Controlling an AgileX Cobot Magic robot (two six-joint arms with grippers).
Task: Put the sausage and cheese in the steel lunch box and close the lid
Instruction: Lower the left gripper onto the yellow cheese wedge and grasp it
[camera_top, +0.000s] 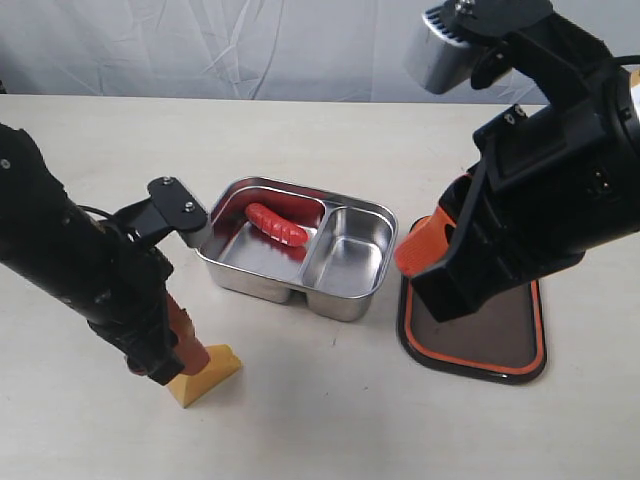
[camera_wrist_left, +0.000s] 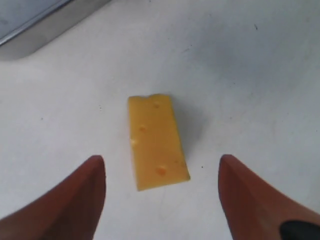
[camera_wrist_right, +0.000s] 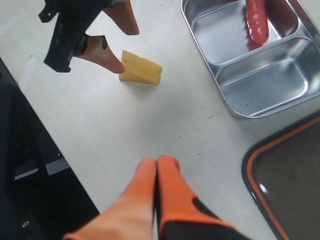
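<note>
The steel lunch box (camera_top: 345, 300) stands mid-table, and the dark red sausage (camera_top: 277, 225) lies in its large compartment; the small one holds nothing. On the table in front of the box and to its left rests the yellow cheese (camera_top: 205, 373). My left gripper (camera_wrist_left: 161, 157) is open just above the cheese (camera_wrist_left: 156, 141), a finger on each side and neither touching it. The lid (camera_top: 480, 335) lies right of the box, orange seal up, partly hidden by my right arm. Above the table beside it, my right gripper (camera_wrist_right: 157, 160) is shut and holds nothing.
A pale backdrop runs along the table's far edge. In the right wrist view the box (camera_wrist_right: 260, 107), the sausage (camera_wrist_right: 256, 22), the cheese (camera_wrist_right: 141, 68), the left gripper (camera_wrist_right: 126, 50) and a corner of the lid (camera_wrist_right: 295, 175) all show.
</note>
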